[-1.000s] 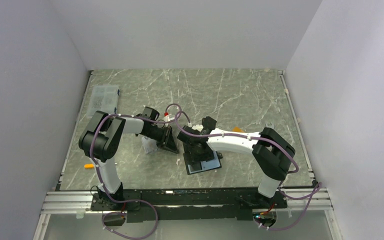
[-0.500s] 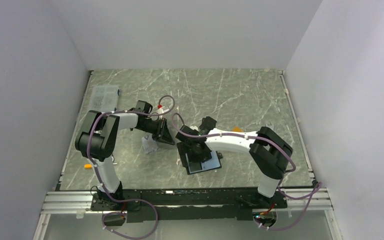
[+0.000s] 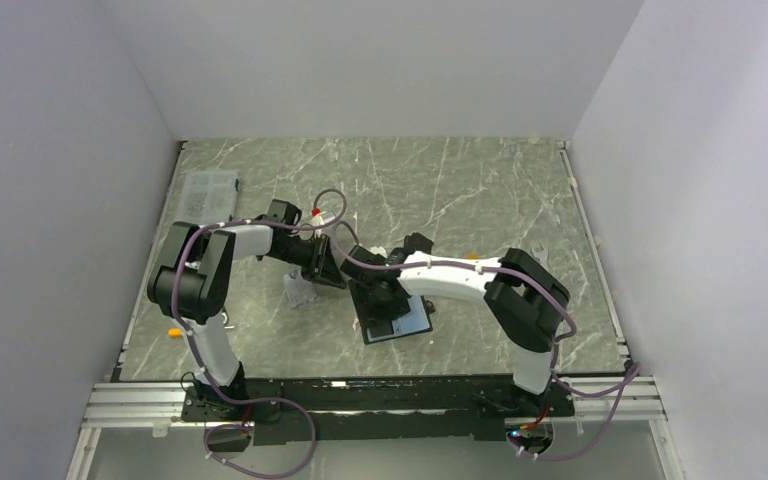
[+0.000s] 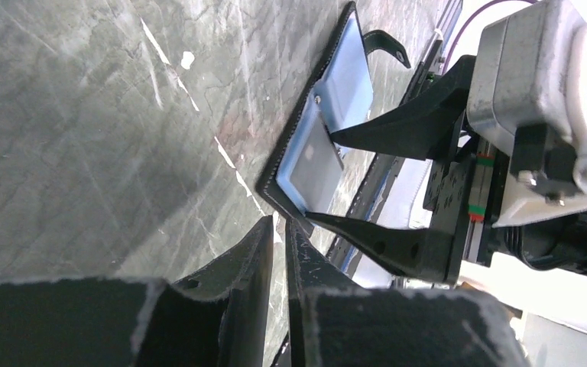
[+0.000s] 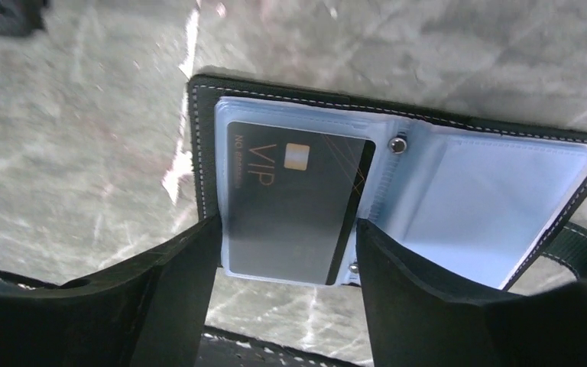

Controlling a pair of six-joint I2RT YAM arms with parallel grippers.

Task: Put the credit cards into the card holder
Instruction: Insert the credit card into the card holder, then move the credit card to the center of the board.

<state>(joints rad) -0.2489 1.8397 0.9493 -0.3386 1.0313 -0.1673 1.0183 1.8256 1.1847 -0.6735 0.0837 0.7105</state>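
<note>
Straddling open card holder [image 5: 504,191]: right hand [image 5: 287,237]

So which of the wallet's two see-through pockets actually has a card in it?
The pocket between the right gripper's fingers: a black VIP card shows through it. The pocket nearer the strap looks empty.

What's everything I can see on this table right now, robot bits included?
card holder: one, black with bluish pockets, lying open mid-table
credit card: one, black, marked VIP, in the holder's pocket
plastic box: one, clear, far left corner
plastic sleeve: one, clear, left of the holder
small orange object: one, near left edge
table: one, grey-green marbled
left gripper: one, black, shut, near the holder
right gripper: one, black, open, straddling the holder
</note>
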